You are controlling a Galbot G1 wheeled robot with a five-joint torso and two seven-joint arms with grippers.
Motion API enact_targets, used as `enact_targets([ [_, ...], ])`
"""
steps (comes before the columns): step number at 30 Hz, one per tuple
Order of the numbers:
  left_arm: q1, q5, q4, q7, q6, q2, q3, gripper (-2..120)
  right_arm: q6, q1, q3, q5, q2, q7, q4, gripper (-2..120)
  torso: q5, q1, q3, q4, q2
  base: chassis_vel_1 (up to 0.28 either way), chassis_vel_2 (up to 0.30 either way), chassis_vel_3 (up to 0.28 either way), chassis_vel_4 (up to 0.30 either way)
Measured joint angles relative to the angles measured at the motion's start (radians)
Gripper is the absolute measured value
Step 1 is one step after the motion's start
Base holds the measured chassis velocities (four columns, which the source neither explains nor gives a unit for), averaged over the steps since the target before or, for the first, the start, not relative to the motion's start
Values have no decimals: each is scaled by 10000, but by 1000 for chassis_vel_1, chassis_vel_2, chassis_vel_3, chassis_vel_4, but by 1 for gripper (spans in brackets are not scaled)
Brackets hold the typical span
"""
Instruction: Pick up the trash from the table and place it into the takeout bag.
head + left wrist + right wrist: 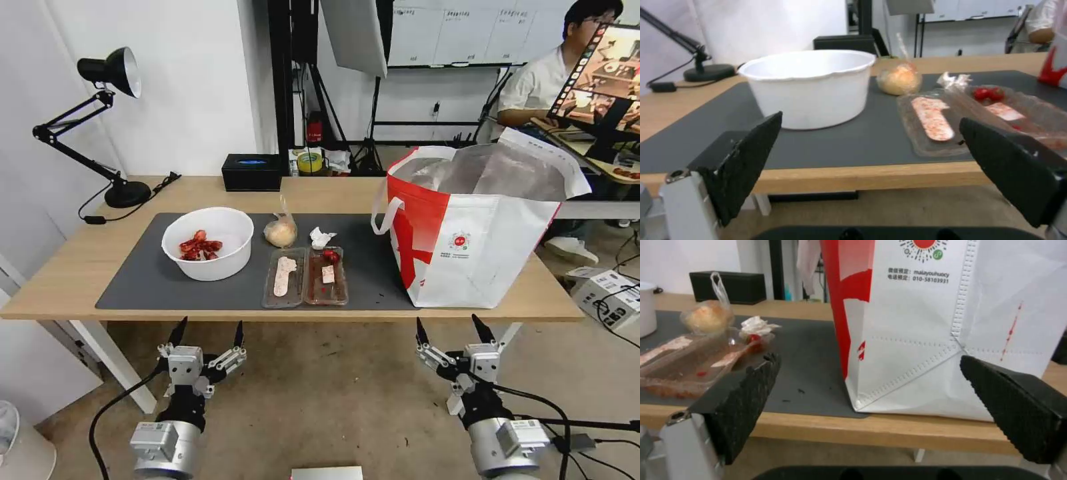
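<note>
the left gripper (208, 331) is held level in front of the near edge of the table (80, 267), its fingers spread wide with nothing between them, pointing toward the white bowl (209, 251). the right gripper (455, 328) sits the same way further along the edge — fingers apart, empty — just in front of the near face of the takeout bag (467, 240).

on the dark grey mat (133, 280) the bowl stands upright with red food scraps (199, 247) inside. beside it, toward the bag, lies the clear hinged tray (305, 277), opened flat, with pinkish smears in both halves and a small red piece at the far end of the half nearer the bag. just behind the tray rests the small knotted bag (281, 231) holding a yellowish lump, and next to that the crumpled tissue (321, 237), close to the tray's far rim.

the takeout bag stands upright at the mat's right end, mouth open, foil lining showing, one white loop handle (387, 210) hanging toward the tray

a black box (252, 172) and a desk lamp (100, 127) sit along the far side of the table – well apart from the trash
</note>
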Motion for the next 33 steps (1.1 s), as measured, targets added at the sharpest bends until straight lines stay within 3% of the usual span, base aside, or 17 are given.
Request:
enact_targets([
  [3,-247,-715,-151,-332,543,325,-255,100,-637,423,62,767,-668,241,52,100,1,1,0,0,0,0,0,0,0],
  [4,-459,-1355,-269,-631,1031,612,-476,100,-1155,766,106,1400,-1226,434,99,100,1,1,1,0,0,0,0,0,0],
  [18,-1554,-4644,-899,-2138,3539,2088,-1630,100,-3788,2522,335,4585,-4055,1414,334,100,0,1,1,0,0,0,0,0,0],
  [20,-1667,-4990,-964,-2290,3798,2238,-1746,100,-3762,2570,328,4550,-4183,1416,335,100,-4,2,1,6,0,0,0,0,0],
  [22,-1813,-5427,-1042,-2494,4131,2437,-1899,100,-3850,2643,210,4669,-4236,1432,280,100,4,1,1,-6,0,0,0,0,0],
  [27,-1842,-5715,-912,-2695,4288,2603,-1433,100,-4984,3696,-495,6111,-4949,1836,-130,100,0,2,1,5,0,0,0,0,0],
  [33,-1678,-5603,-858,-2707,4206,2505,-975,100,-5042,3841,-1063,6027,-4590,1841,-370,100,1,1,0,0,0,0,0,0,0],
])
